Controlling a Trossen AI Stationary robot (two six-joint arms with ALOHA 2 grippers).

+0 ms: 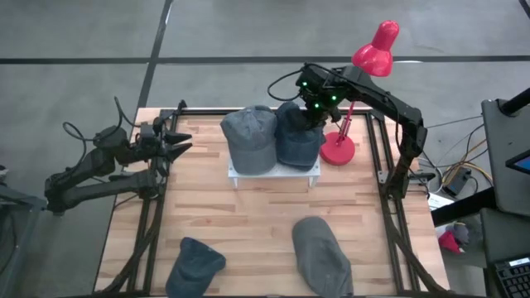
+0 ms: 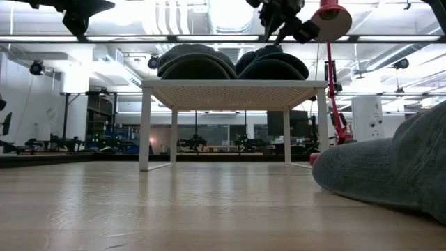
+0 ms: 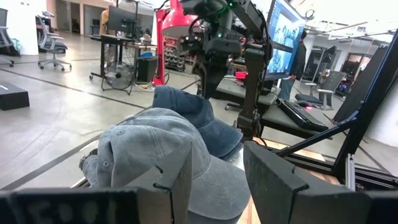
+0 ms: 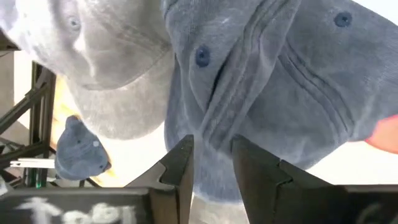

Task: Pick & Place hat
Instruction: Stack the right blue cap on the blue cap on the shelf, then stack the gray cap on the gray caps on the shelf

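A white stand (image 1: 273, 172) at the table's far middle bears two hats side by side: a light grey hat (image 1: 250, 136) and, to its right, a dark blue hat (image 1: 296, 141). My right gripper (image 4: 211, 152) comes down on the dark blue hat's crown from the far right, its fingers a little apart at a crease. My left gripper (image 1: 184, 139) waits level at the table's left side, open, its fingers pointing toward the stand with nothing between them. Two more hats lie on the table near its front edge: a dark blue one (image 1: 196, 265) and a grey one (image 1: 321, 255). My right gripper is at a raised fold of the dark blue hat's crown (image 4: 214, 118), its two fingers not yet closed on it. The fingers point steeply down, slanting from the table's far right. The fold runs into the gap between them. The hat's rim lies on the stand's top (image 2: 275, 73).
A red desk lamp (image 1: 374, 48) stands with its round base (image 1: 338, 149) just right of the stand, close to my right arm. The wooden table between the stand and the two near hats is bare. Black frame rails run along both sides.
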